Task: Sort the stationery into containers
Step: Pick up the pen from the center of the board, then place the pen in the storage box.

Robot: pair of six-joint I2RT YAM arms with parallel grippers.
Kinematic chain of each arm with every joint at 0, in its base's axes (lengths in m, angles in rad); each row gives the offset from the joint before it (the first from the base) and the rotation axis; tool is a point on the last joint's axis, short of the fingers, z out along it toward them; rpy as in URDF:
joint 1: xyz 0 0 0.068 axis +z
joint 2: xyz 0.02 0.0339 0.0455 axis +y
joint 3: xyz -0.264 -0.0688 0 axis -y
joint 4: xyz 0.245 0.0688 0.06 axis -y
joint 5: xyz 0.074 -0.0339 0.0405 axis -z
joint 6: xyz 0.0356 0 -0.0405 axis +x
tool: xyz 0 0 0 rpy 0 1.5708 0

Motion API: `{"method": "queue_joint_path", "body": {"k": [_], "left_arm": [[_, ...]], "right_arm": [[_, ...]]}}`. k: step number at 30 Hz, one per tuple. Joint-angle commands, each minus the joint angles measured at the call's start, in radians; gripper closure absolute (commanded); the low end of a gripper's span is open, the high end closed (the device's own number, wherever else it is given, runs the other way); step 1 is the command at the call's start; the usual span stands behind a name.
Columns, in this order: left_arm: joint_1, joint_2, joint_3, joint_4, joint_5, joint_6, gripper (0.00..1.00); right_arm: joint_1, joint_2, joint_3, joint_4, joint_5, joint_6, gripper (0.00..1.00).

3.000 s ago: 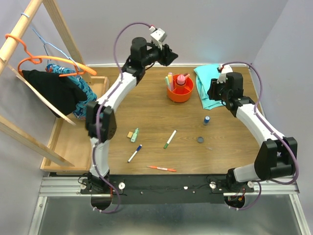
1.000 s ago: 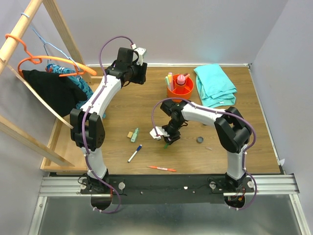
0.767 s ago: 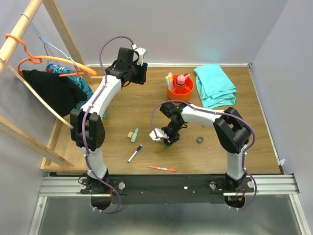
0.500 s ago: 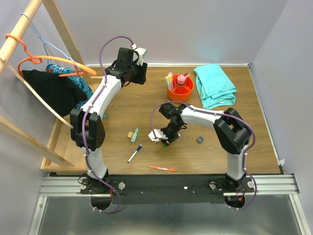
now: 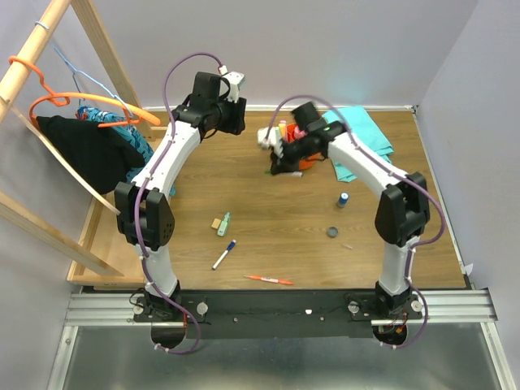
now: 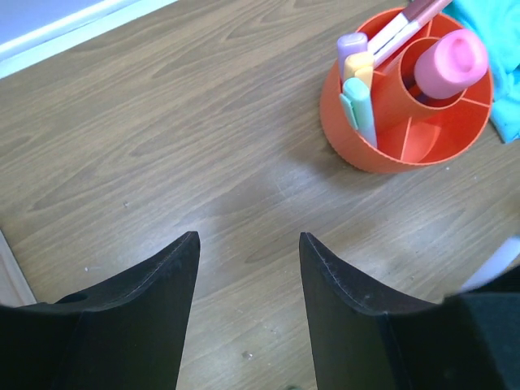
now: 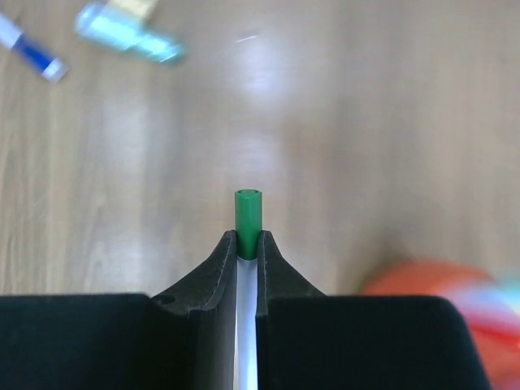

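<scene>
left gripper (image 6: 248, 244) at the far left of the table (image 5: 244, 195), jaws apart, nothing between them, over bare wood. orange tub (image 6: 357, 150) lies to its right.

near left on the table: tan eraser (image 5: 216, 223) touching a mint highlighter (image 5: 224, 223), whose long axis runs roughly near to far. nearer, blue pen (image 5: 223, 254) lies on a diagonal, blue end toward far right. red pen (image 5: 269, 279) lies close to left-right, nearest the arm bases.

right gripper (image 7: 248, 244) sits just left of the tub in the top view, clamped on a green-capped marker (image 7: 249, 213). marker's axis runs in line with the fingers, green cap poking past the tips, white barrel back between them. tub blurred at the right of the wrist view.

tub holds purple, yellow and mint highlighters upright in an outer compartment, and the pink glue bottle (image 6: 451, 61) in the central cup.

right of centre: dark disc (image 5: 332, 232), then the blue-capped bottle (image 5: 344, 199), upright. teal cloth (image 5: 361, 134) far right.
</scene>
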Motion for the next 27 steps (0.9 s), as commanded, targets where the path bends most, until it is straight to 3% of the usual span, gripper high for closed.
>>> {"method": "queue_joint_path", "body": {"k": [1,13,17,27], "left_arm": [[0.006,-0.057,0.044,-0.016,0.080,-0.010,0.39],[0.006,-0.039,0.044,0.022,0.209,-0.047,0.39],[0.006,-0.025,0.046,0.027,0.220,-0.044,0.39],[0.006,-0.007,0.035,0.024,0.228,-0.012,0.38]], "right_arm": [[-0.119,-0.046,0.092,0.125,-0.166,0.331,0.91],[-0.354,0.075,0.270,0.723,-0.258,1.025,0.91],[-0.380,0.111,0.277,0.861,-0.230,1.059,0.91],[-0.429,0.272,0.364,0.985,-0.203,1.125,0.91]]}}
